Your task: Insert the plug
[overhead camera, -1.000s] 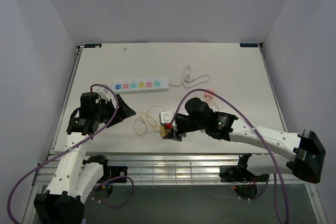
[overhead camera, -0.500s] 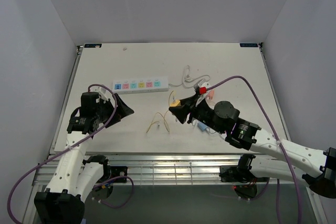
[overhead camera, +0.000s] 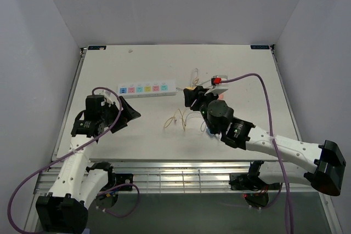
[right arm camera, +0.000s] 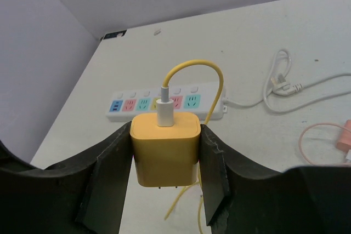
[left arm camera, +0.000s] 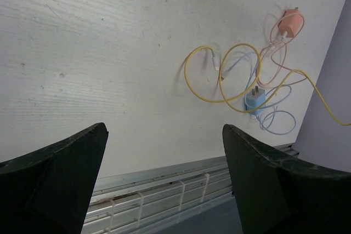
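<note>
- My left pincer hangs over the left part of the table. Its jaws stand wide apart and there is nothing between them.
- One white power strip lies flat on the table, further back. I count six sockets in one row on it: blue, pink, light blue, yellow, pink, green.
- The yellow cable lies in loose loops in front of the strip and goes up to the plug.
- My right pincer is clamped on the yellow plug, one finger on each side. The plug is in the air, just beside the right end of the strip and apart from it, not yet in a socket. A white connector sits in its top, and its prongs point downward.
- The white cord of the strip curls on the table at the right of the strip.
- I count three chargers in all: the yellow one that I hold, one blue charger and one orange charger. The last two lie on the table among their own thin cables.
</note>
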Robot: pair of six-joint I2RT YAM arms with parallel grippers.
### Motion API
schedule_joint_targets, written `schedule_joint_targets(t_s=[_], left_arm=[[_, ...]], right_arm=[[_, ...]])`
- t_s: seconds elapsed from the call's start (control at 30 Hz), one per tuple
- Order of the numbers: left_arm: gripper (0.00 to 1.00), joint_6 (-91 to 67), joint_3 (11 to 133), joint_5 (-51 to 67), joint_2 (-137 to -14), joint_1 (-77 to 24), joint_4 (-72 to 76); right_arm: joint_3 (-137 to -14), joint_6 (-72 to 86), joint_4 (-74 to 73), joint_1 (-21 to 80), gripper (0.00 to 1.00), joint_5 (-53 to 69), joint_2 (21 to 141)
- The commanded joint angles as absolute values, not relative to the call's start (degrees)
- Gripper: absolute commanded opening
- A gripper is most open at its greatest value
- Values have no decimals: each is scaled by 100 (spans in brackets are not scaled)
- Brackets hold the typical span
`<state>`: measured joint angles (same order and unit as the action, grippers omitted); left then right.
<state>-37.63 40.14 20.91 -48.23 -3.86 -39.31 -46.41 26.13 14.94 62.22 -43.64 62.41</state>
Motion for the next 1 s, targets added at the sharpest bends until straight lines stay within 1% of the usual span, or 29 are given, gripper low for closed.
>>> schedule_joint_targets(t_s=[0.0,0.13,0.17,0.2,0.3,0.43,0.57,0.6,0.67,0.7,0.77,0.83,0.97], left_arm=[[98,-3858,4253,1908,-4825,-387,-3867],[98,-4033,4491,1434,-5210,-378,-3946],[98,-4078,4535,1372,-5290,-387,-3955],[98,-4130,4640,1284,-5369,-387,-3964],[98,-4350,4886,967,-5747,-378,-3973],[98,-4649,5596,397,-6449,-369,-4007],[98,-4746,6186,-219,-7381,-343,-3921],[98,-4729,6309,-342,-7783,-325,-3876],[98,-4466,6747,-343,-8224,-238,-3779],[98,-4378,6933,-247,-8714,-185,-3840],[98,-4359,7555,-281,-9200,-9,-4146],[98,-4517,7882,-151,-9805,270,-4219],[98,-4676,8524,-211,-10546,299,-4158]], right_arm=[[-4666,2839,2926,6214,8,-5430,6713],[-5211,2059,3611,6214,8,-5931,7776],[-5342,1822,3795,6214,8,-6046,8266],[-5579,1228,4293,6223,8,-6308,8540],[-5809,93,5235,6205,8,-6197,9350],[-6257,149,5326,6057,8,-6039,9887],[-6705,193,5195,5758,8,-5696,10492],[-6767,246,5116,5696,8,-5460,10564],[-6881,369,4975,5520,8,-5222,10730],[-6891,395,4957,5476,8,-5160,10758],[-6882,361,5070,5370,8,-5037,10845],[-6820,159,5316,5318,8,-4984,10959],[-6741,-448,5757,5300,8,-4843,11118]])
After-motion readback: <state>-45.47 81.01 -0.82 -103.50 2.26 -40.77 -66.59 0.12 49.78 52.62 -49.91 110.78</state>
